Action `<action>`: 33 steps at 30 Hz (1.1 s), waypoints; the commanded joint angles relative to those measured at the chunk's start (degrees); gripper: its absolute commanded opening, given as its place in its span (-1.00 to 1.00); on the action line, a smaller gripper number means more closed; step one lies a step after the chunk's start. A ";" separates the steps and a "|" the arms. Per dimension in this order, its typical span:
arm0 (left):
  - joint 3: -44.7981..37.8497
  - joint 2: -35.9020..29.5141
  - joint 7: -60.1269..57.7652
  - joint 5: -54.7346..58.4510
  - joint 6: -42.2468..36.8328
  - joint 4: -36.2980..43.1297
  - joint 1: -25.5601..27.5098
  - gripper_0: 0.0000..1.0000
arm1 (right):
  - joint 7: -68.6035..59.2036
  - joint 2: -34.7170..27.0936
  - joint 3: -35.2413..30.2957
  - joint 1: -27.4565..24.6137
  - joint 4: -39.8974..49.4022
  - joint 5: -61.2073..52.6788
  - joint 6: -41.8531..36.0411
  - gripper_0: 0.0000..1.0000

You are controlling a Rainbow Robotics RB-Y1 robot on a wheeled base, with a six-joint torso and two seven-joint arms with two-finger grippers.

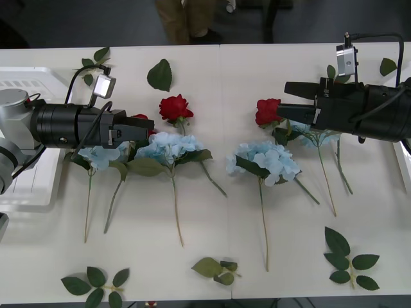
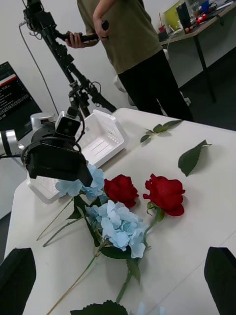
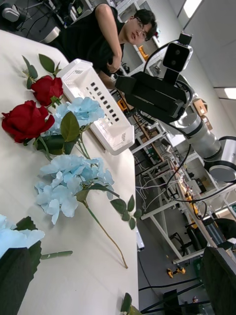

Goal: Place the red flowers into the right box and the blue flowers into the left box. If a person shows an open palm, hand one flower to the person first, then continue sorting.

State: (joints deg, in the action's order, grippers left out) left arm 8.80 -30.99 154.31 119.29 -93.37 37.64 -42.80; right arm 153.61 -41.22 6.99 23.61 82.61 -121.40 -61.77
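Both my arms reach level over the white table (image 1: pixel 212 96), forearms horizontal, claws pointing inward at each other.

My left gripper (image 1: pixel 149 126) hangs above the left cluster of flowers, fingers spread apart with nothing between them. Under and just beside it: a pale blue hydrangea (image 1: pixel 101 154) below the wrist, a second blue hydrangea (image 1: pixel 170 145) past the fingertips, and a red rose (image 1: pixel 175 108) just beyond that. A second red rose (image 2: pixel 121 190) lies partly under the fingers, touching the hydrangeas.

My right gripper (image 1: pixel 292 101) hangs over the right cluster, jaws parted, empty. A red rose (image 1: pixel 268 111) lies right at its fingertips. A blue hydrangea (image 1: pixel 266 160) lies near, toward the table's middle; another blue hydrangea (image 1: pixel 314 135) sits mostly hidden beneath the wrist.

The left box (image 1: pixel 26 83), a white ribbed tray, sits at the table's left edge behind my left arm. The right box (image 1: pixel 406 163) shows as a white strip at the right edge.

Loose green leaf sprigs (image 1: pixel 350 260) are scattered on the near side.
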 commanded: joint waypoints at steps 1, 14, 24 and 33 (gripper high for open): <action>0.78 2.78 0.69 -0.38 -0.85 -1.78 4.84 1.00 | 1.39 -1.84 0.40 1.52 1.94 -0.85 0.34 1.00; 4.47 -6.36 0.69 -10.22 -4.10 -2.84 -8.70 1.00 | -7.45 -8.52 2.24 5.65 0.36 -3.31 0.95 1.00; 7.81 -19.90 -42.60 -32.11 -6.47 34.25 -11.60 1.00 | -38.65 -19.77 2.33 17.96 -11.24 17.52 -1.95 1.00; 8.34 -22.09 -84.26 -61.02 -4.63 75.30 8.53 1.00 | -49.11 -16.79 3.47 23.50 -23.20 49.33 -8.19 1.00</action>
State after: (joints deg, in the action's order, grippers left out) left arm 17.38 -51.47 68.33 63.99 -99.19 106.75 -42.82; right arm 105.64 -58.85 9.75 44.76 61.14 -77.33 -70.28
